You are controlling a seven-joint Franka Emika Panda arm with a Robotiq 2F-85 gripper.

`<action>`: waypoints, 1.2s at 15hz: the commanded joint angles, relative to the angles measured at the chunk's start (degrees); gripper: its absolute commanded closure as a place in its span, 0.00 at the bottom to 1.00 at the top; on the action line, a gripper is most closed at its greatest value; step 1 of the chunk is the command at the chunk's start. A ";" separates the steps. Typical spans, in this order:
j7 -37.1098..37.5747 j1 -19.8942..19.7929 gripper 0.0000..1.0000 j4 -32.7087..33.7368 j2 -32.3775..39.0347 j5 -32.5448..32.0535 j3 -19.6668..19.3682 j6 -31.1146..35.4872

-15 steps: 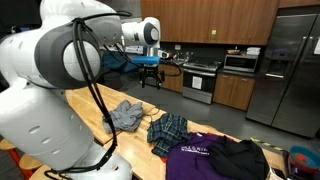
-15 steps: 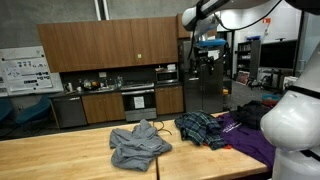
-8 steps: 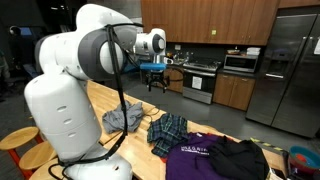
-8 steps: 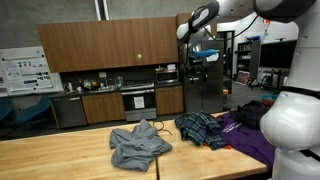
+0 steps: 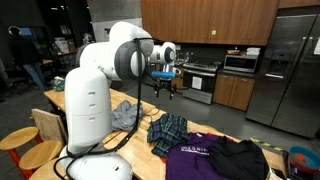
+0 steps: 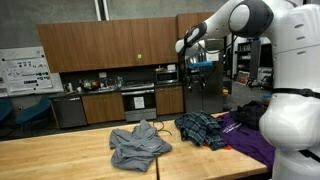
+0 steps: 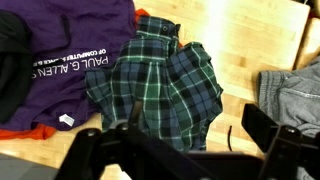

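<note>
While the gripper [image 5: 166, 84] hangs open, plaid shirt [image 7: 165, 85] lies below; purple shirt [image 7: 75, 45] touching.

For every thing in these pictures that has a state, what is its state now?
pincer: open, holding nothing, high above the table.
plaid shirt: crumpled on the table, not touched.
grey garment: crumpled in a heap.
purple T-shirt: lying spread, print facing up.
black garment: heaped.
refrigerator: doors shut.
</note>
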 commanded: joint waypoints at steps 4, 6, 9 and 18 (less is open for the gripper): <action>-0.62 -0.23 0.00 10.66 10.60 -0.68 -0.29 -4.80; -0.52 -0.15 0.00 12.43 12.90 -1.15 -0.38 -5.63; -0.84 -0.28 0.00 13.85 15.45 -1.22 -0.52 -6.44; -0.64 -0.38 0.00 12.03 17.51 -2.69 -1.08 -4.81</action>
